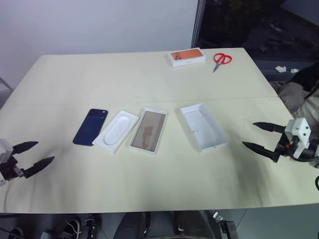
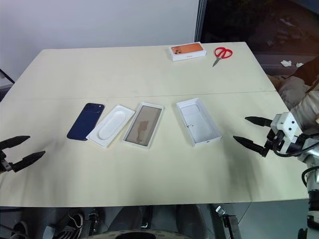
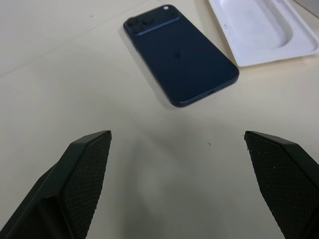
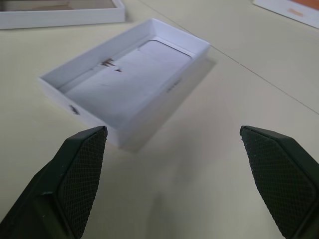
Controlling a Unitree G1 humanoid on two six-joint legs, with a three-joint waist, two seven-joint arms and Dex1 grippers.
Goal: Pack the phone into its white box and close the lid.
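Note:
The dark navy phone (image 1: 90,127) lies flat on the table, back up, with its camera cluster at the far end. To its right sit a white insert (image 1: 116,131), then the white box (image 1: 149,130) with its brownish floor, then the lid (image 1: 203,126) lying upside down, its plain white inside facing up. My left gripper (image 1: 45,152) hovers open near the table's front left, pointing at the phone (image 3: 182,55) from a short way off. My right gripper (image 1: 248,134) is open at the right, aimed at the lid (image 4: 124,84) and apart from it.
An orange-topped box (image 1: 187,57) and red-handled scissors (image 1: 221,60) lie at the far edge of the cream table (image 1: 149,184). A bundle of cloth (image 1: 294,97) sits off the table's right side.

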